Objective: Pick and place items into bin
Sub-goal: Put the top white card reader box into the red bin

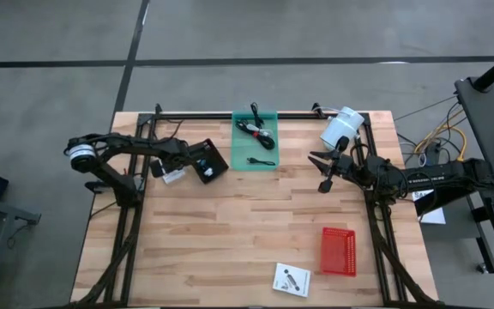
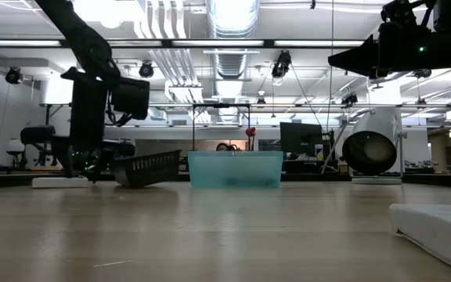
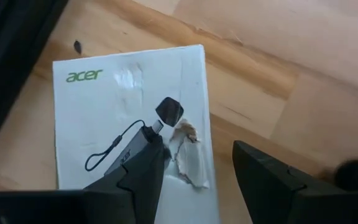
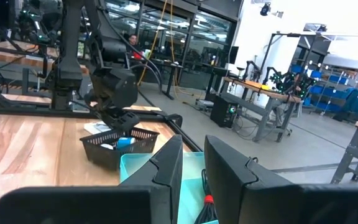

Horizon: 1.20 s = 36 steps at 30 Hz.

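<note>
Left gripper (image 3: 197,180), fingers parted and empty, hangs over flat white packet (image 3: 129,118) just left of black basket (image 1: 210,160); right gripper (image 1: 322,172), nearly closed, empty, waits right of green bin (image 1: 256,142).

A grey concrete floor (image 1: 50,69) with dark seams surrounds the wooden table (image 1: 230,232). Overhead, long fluorescent lights (image 2: 233,43) and silvery ducting (image 2: 229,16) cross the ceiling. Workbenches (image 4: 260,87) and blue shelving (image 4: 328,93) stand across the open hall.
</note>
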Available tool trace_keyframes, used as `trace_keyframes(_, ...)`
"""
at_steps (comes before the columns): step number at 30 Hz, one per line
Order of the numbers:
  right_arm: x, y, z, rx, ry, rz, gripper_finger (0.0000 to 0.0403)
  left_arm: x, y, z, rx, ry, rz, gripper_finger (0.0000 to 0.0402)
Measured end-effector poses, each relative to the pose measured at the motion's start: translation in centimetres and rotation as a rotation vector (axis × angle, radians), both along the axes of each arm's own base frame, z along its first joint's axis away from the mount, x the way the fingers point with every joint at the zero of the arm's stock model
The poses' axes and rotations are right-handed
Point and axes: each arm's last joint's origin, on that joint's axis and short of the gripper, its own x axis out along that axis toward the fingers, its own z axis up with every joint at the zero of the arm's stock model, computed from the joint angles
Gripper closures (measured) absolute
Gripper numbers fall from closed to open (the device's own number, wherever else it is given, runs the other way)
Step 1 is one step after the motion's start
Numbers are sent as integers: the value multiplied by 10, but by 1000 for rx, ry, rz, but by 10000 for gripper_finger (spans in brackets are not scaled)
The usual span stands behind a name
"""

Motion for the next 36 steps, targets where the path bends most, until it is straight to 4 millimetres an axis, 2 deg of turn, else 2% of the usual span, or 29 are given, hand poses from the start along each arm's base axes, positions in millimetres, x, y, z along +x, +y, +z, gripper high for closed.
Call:
trace_keyframes(10,0,0,0,0,0,0,346,-11,-8,2,-164,119,-90,227)
trace_keyframes(14,0,0,0,0,0,0,346,-11,-8,2,-197,149,-195,227)
trace_keyframes(26,0,0,0,1,-1,0,346,-5,-5,3,-176,92,-198,227)
trace_keyframes(36,0,0,0,-1,0,0,346,-3,-5,19,-157,46,-226,227)
